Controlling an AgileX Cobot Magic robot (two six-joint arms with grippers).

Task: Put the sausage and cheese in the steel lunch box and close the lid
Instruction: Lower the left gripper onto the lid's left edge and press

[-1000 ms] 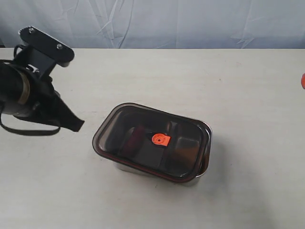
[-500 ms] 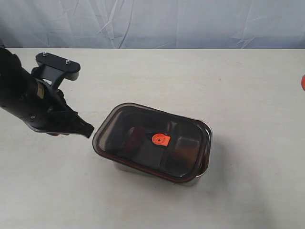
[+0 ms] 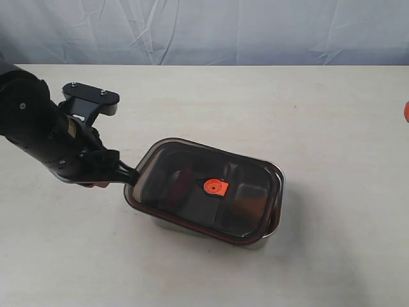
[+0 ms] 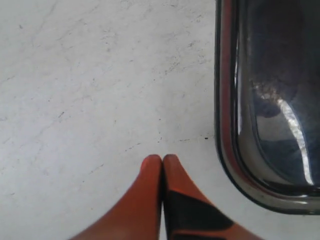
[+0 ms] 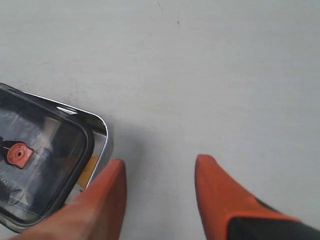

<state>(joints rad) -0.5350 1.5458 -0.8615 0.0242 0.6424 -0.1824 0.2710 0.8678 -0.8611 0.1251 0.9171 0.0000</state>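
we note the left gripper [image 4: 162, 161] shut, empty, just beside the dark smoky translucent lid [image 3: 246, 201]. a sideways nudge could skew it off the shiny steel lunch box [image 3: 273, 230].

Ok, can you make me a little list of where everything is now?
lid: dark, sitting on the steel lunch box
orange valve: middle of lid
sausage: red shape inside, seen through lid
cheese: likely the yellow sliver under a lid corner
left gripper: jaws shut, empty, by the lid's edge
right gripper: jaws open, empty, over the table beside the lunch box
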